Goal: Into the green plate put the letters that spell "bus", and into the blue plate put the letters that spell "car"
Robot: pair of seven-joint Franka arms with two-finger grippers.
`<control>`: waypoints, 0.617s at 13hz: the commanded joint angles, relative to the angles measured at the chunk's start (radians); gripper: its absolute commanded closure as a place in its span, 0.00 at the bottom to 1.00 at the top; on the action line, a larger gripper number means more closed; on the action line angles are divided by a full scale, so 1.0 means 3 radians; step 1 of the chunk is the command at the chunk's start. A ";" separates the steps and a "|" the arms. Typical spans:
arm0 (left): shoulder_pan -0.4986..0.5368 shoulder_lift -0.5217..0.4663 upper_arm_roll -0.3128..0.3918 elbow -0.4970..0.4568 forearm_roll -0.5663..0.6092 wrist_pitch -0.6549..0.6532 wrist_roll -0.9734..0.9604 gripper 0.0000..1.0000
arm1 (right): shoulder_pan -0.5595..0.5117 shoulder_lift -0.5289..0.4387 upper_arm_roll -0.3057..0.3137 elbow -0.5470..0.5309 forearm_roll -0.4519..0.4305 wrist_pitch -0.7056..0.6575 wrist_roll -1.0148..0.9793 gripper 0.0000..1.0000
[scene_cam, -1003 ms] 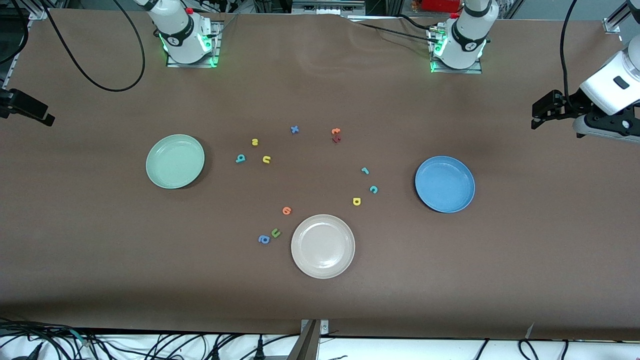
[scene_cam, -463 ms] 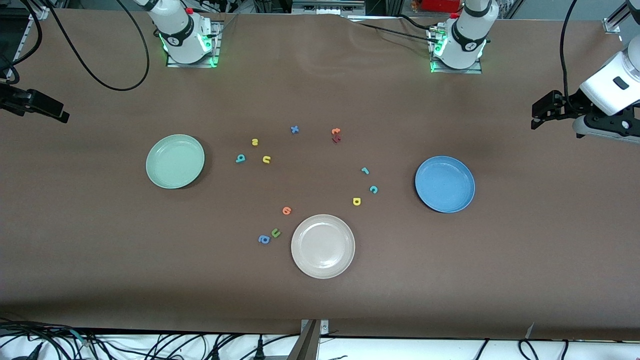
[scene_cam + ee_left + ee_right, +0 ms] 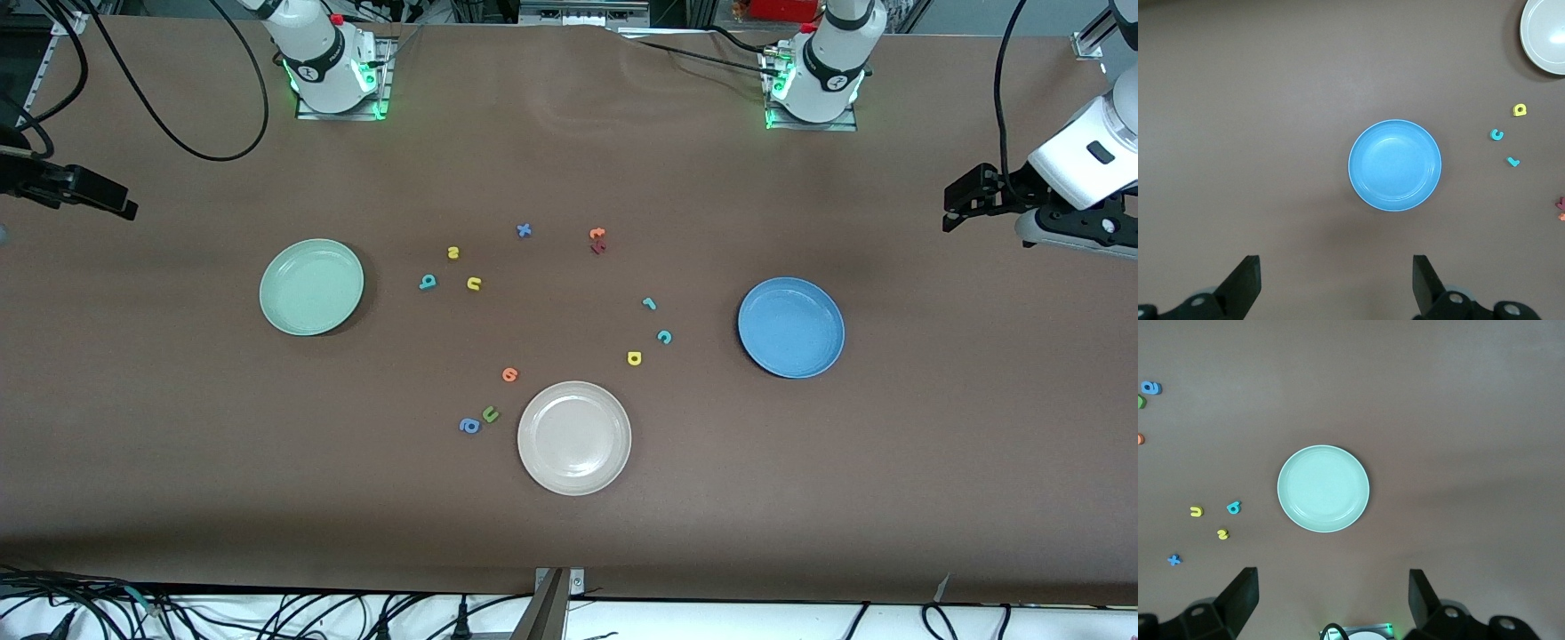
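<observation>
The green plate (image 3: 311, 286) (image 3: 1323, 489) lies toward the right arm's end, with the teal b (image 3: 428, 282) (image 3: 1233, 507), yellow u (image 3: 474, 284) (image 3: 1197, 512) and yellow s (image 3: 452, 252) (image 3: 1222, 534) beside it. The blue plate (image 3: 790, 326) (image 3: 1395, 165) lies toward the left arm's end, next to the teal r (image 3: 649, 303) (image 3: 1513, 161), teal c (image 3: 663, 336) (image 3: 1497, 135) and yellow a (image 3: 634, 358) (image 3: 1519, 110). Both plates hold nothing. My left gripper (image 3: 951, 209) (image 3: 1336, 267) hangs open above the table's end near the blue plate. My right gripper (image 3: 124, 206) (image 3: 1331, 580) hangs open past the green plate.
A beige-white plate (image 3: 574, 437) (image 3: 1545, 33) lies nearest the front camera. Beside it are an orange letter (image 3: 509, 374), a green u (image 3: 490, 414) and a blue a (image 3: 468, 426). A blue x (image 3: 524, 230) and two reddish letters (image 3: 597, 240) lie nearer the bases.
My right gripper has come a little farther in over the table's end toward the green plate. The left gripper has barely shifted. No letter has moved.
</observation>
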 commanded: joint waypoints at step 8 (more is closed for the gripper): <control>0.0024 0.0005 -0.0019 0.0044 -0.0041 -0.0022 0.0008 0.00 | 0.0012 0.0004 0.0105 -0.0106 0.0044 0.0103 0.0117 0.01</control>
